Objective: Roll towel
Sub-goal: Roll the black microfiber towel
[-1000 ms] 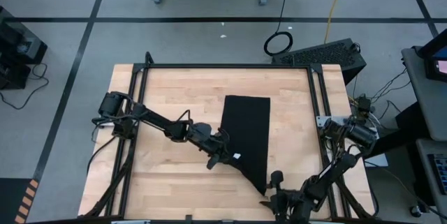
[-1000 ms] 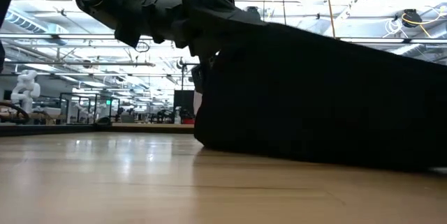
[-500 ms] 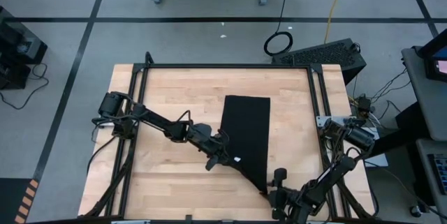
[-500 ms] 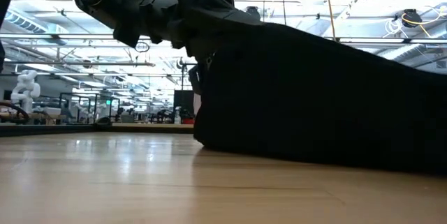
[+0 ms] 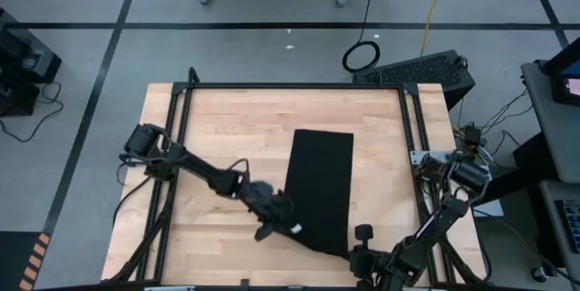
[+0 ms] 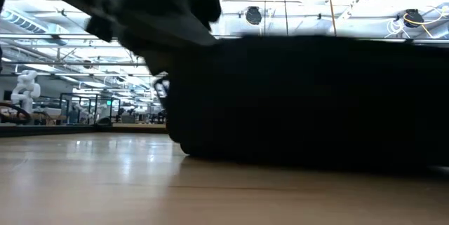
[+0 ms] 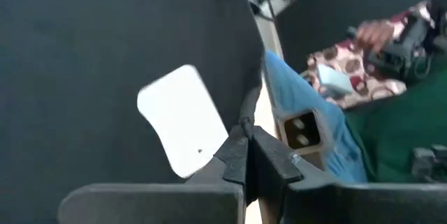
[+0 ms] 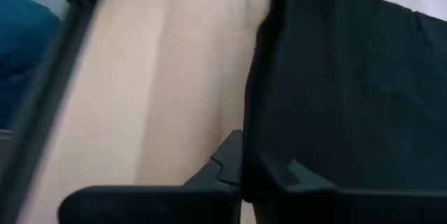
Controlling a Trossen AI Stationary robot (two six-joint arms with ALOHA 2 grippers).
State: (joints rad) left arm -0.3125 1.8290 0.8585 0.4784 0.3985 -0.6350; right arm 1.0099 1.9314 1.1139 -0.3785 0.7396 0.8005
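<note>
The towel (image 5: 319, 189) lies on the wooden table (image 5: 217, 128), right of centre, its long axis running from 12 to 6 o'clock in the high view, the near end lifted. The left gripper (image 5: 288, 225) pinches the near corner at about 7 o'clock of the cloth, beside the white tag (image 7: 183, 120). The right gripper (image 5: 353, 253) clamps the other near corner at about 5 o'clock; its wrist view shows fingers (image 8: 227, 160) pressed together on the black edge.
</note>
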